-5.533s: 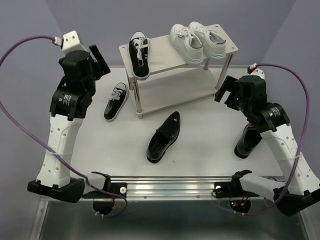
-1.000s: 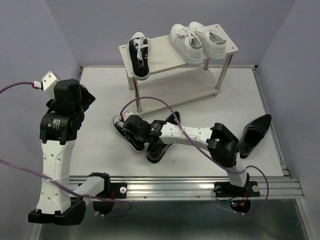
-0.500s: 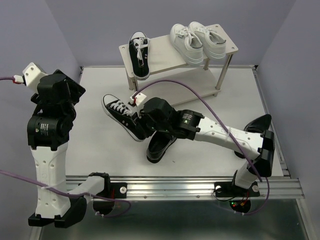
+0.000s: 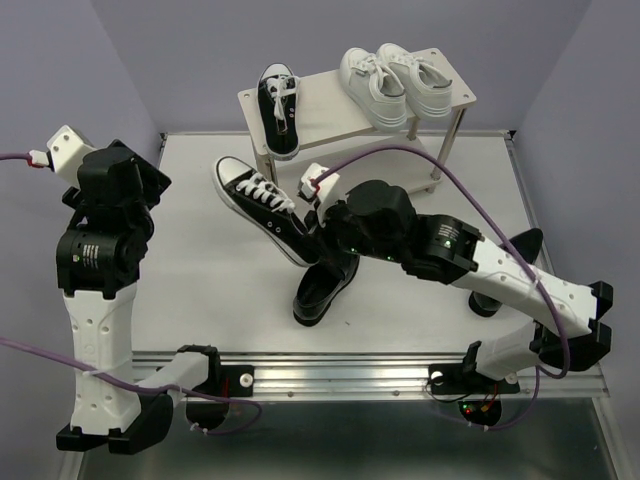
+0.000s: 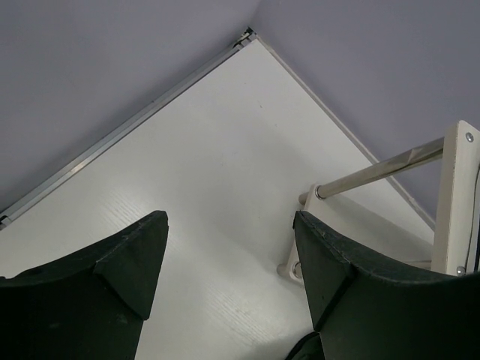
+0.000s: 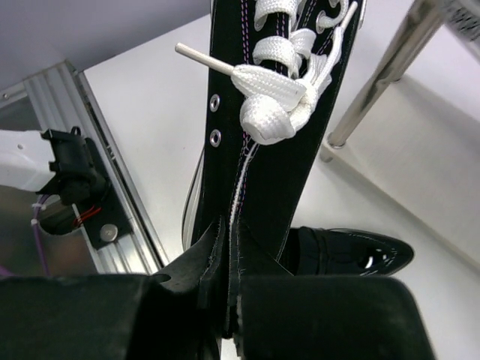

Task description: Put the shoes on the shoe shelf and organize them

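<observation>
Swung the black canvas sneaker up toward centre frame since a moment ago, heel end pinched in the right gripper. Counting on the shoe shelf's top board, upper centre: one matching sneaker, two white sneakers; on the table, two loafers, centre and right. Holding the left gripper spread wide at left.

White tabletop, plain lilac walls on three sides, aluminium rail along near edge
</observation>
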Motion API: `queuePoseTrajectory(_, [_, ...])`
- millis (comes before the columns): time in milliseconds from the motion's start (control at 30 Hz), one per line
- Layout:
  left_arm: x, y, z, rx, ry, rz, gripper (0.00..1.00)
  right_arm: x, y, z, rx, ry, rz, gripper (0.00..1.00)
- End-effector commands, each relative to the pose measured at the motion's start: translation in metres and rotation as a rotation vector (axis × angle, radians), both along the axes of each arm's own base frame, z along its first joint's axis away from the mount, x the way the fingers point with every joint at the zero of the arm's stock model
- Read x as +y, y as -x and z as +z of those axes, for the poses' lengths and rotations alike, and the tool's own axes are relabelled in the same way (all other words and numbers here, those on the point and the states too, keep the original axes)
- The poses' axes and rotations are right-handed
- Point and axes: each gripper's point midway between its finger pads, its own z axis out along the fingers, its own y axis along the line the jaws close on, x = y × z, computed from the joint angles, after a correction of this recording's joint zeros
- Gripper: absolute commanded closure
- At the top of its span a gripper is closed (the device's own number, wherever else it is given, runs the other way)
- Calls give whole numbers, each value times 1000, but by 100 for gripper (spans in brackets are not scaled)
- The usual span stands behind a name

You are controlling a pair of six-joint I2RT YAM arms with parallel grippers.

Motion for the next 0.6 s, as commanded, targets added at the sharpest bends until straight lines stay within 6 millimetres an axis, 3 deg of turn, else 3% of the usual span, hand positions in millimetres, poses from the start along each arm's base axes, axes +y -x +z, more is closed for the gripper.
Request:
queuePoseTrajectory(0, [4,0,1,-12,-10,15,21,-23,-8,109,-210,-268,-73,99])
queuePoseTrajectory(267, [1,-4,-6,1,-3,3,21,-57,-14,171,-338,-416,-170,99])
queuePoseTrajectory(567, [-2,-8,-13,3,8,-7,21,-93,-50,214,-446,-457,-463,99])
